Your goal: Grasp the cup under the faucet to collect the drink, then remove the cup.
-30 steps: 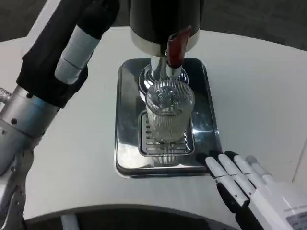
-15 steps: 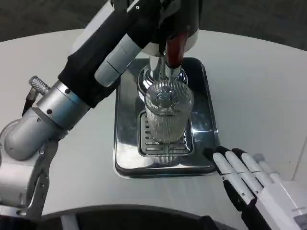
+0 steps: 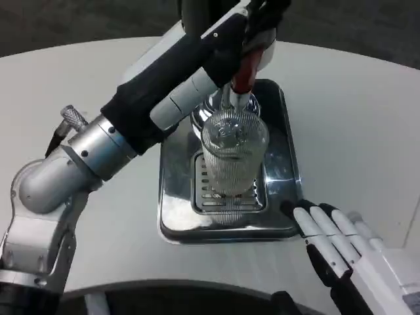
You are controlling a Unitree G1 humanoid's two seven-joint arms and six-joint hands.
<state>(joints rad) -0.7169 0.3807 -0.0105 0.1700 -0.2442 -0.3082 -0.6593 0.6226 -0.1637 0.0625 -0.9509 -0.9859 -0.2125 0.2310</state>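
Nearest, at the lower right, the right hand [image 3: 338,246] is held open above the white desk [image 3: 354,118], its white and black fingers [image 3: 308,226] stretched out nearly straight and slightly apart, gripping nothing. The fingertips are pointing toward the near right corner of the metal drip tray [image 3: 174,216].

Further in, the shiny tray is lying flat on the desk, with a slotted grille [image 3: 226,197] set in its middle. A clear ribbed cup [image 3: 233,154] is standing upright on that grille, directly under the faucet [image 3: 233,98], with neither hand touching it. How much drink it is holding cannot be made out through the ribbed wall.

Beyond the cup, the faucet's red lever [image 3: 246,69] is rising up from the chrome spout toward the dark body of the dispenser [image 3: 197,13]. The left arm [image 3: 138,118], silver at the forearm and sleeved in black higher up, is reaching diagonally from the lower left across the tray to the lever. The left hand [image 3: 262,23] is sitting at the lever's top by the picture's upper edge, mostly in view, but its grip cannot be judged.

No writing or brand mark is legible anywhere.
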